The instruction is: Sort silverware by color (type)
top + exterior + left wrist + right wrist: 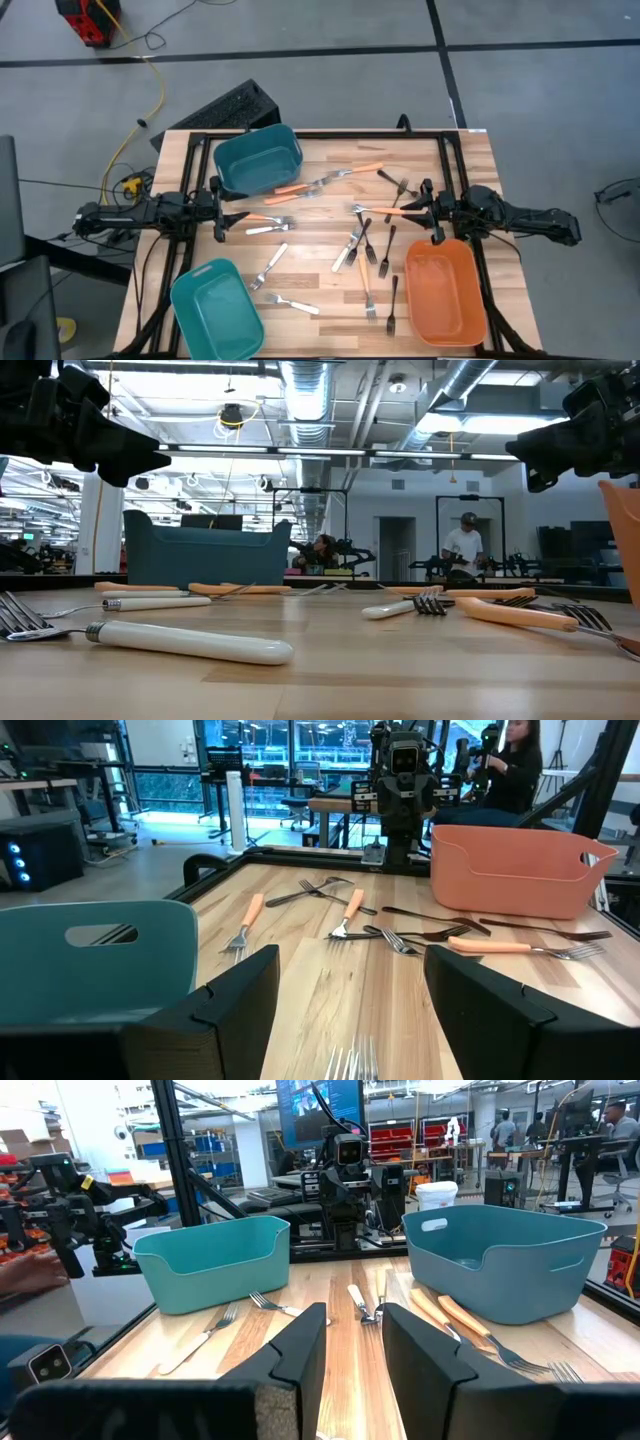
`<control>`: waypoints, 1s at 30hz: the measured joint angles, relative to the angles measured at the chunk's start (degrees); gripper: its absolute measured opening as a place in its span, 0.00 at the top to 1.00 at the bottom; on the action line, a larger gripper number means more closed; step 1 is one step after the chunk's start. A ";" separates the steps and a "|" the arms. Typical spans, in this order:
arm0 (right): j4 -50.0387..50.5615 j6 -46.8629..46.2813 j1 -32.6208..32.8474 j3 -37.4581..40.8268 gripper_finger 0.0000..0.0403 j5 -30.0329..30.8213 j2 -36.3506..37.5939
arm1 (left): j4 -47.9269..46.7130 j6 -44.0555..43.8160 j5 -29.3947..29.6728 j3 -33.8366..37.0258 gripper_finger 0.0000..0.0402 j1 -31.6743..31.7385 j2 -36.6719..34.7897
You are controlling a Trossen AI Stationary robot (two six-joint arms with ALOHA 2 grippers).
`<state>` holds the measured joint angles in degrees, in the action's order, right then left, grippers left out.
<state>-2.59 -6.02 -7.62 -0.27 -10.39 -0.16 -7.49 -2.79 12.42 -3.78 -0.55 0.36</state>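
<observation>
Forks lie scattered flat on the wooden table: orange-handled ones (290, 188) (355, 172), white ones (270, 265) (295, 303), black ones (388, 250) (392, 305). My left gripper (222, 216) hovers open at the table's left side, above the tines of a fork (350, 1065) near an orange-handled fork (265, 218) and a white one (268, 229). My right gripper (426, 207) hovers at the right side, open by a narrow gap (355, 1355), over the handle of an orange-handled fork (400, 210). Neither touches anything.
A teal bin (258, 160) stands at the far left, a second teal bin (215, 305) at the near left corner, an orange bin (445, 290) at the near right. In the low view a white fork handle (190, 642) lies close. People stand in the room behind.
</observation>
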 joint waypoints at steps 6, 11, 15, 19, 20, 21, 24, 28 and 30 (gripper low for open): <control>0.00 0.01 0.00 -0.01 0.68 0.00 0.01 | 0.00 0.00 0.01 -0.01 0.42 0.01 0.00; 0.00 0.00 0.00 -0.02 0.68 0.00 0.00 | 0.00 0.00 0.01 -0.01 0.42 -0.01 0.00; -0.17 0.02 -0.01 -0.01 0.68 0.09 0.00 | 0.00 0.00 0.01 0.00 0.42 0.00 0.02; -2.16 -1.20 -0.39 0.00 0.68 0.37 0.00 | 0.23 0.48 0.02 0.02 0.42 0.01 0.00; -3.47 -2.88 -0.25 -0.02 0.68 0.39 0.00 | 0.50 1.15 0.05 0.05 0.42 -0.01 0.02; -4.54 -4.35 -0.20 -0.01 0.68 0.36 0.02 | 0.72 1.91 0.05 0.10 0.42 -0.01 0.00; -6.44 -5.98 -0.20 0.00 0.68 0.10 0.00 | 1.09 2.26 0.72 0.14 0.42 -0.01 0.00; -7.69 -7.40 -0.20 0.00 0.68 0.00 0.00 | 1.80 -1.47 0.47 0.14 0.42 0.01 0.00; -9.19 -7.55 -0.21 0.00 0.68 0.00 0.00 | 1.75 -2.73 -0.11 0.14 0.42 0.01 0.00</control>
<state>-11.78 -13.57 -7.82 -0.27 -10.39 -0.16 -5.73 -5.52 12.31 -3.64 -0.54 0.36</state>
